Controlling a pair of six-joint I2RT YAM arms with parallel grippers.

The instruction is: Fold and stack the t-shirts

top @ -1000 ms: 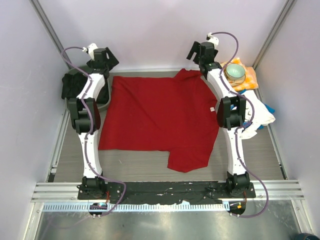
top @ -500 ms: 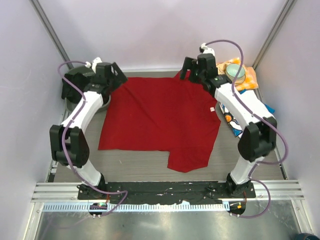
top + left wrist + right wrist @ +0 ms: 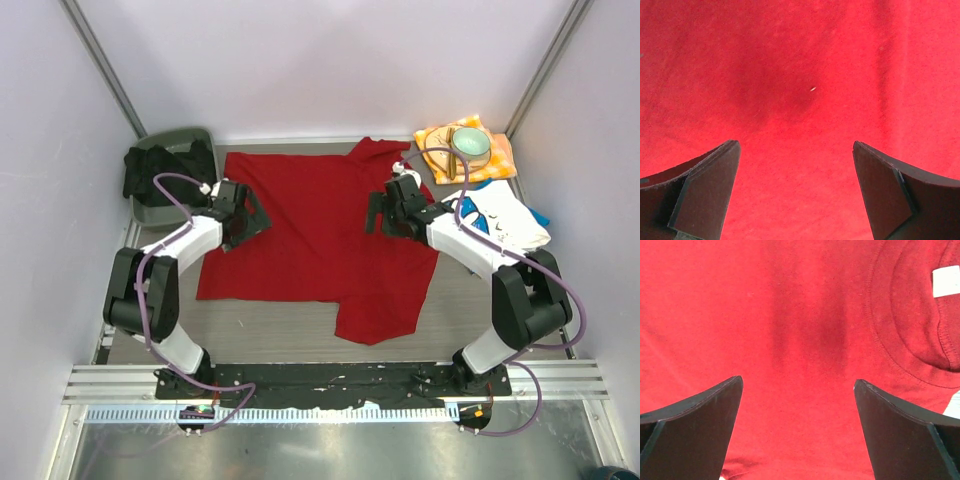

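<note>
**Top view.** The red t-shirt (image 3: 320, 235) lies spread flat over the middle of the worktop (image 3: 265, 325), with one sleeve at the far edge and one toward the near edge. The left gripper (image 3: 246, 216) is over the shirt's left margin. The right gripper (image 3: 383, 214) is over its right part. Both have their jaws spread wide and hold nothing. The printed t-shirt (image 3: 500, 215) lies folded at the right edge of the worktop, just beside the red one. The right arm hides whether the two shirts touch. An orange cloth (image 3: 497, 160) with a bowl (image 3: 470, 143) on it occupies the far right corner. A dark tray (image 3: 175, 140) occupies the far left corner.

**Left wrist view.** The left gripper (image 3: 794, 150) stands fully apart above smooth red cloth, with nothing between the fingers.

**Right wrist view.** The right gripper (image 3: 798, 385) is equally wide and has nothing in it. The collar (image 3: 890, 347) and a white label (image 3: 946, 281) lie ahead, to the right.
</note>
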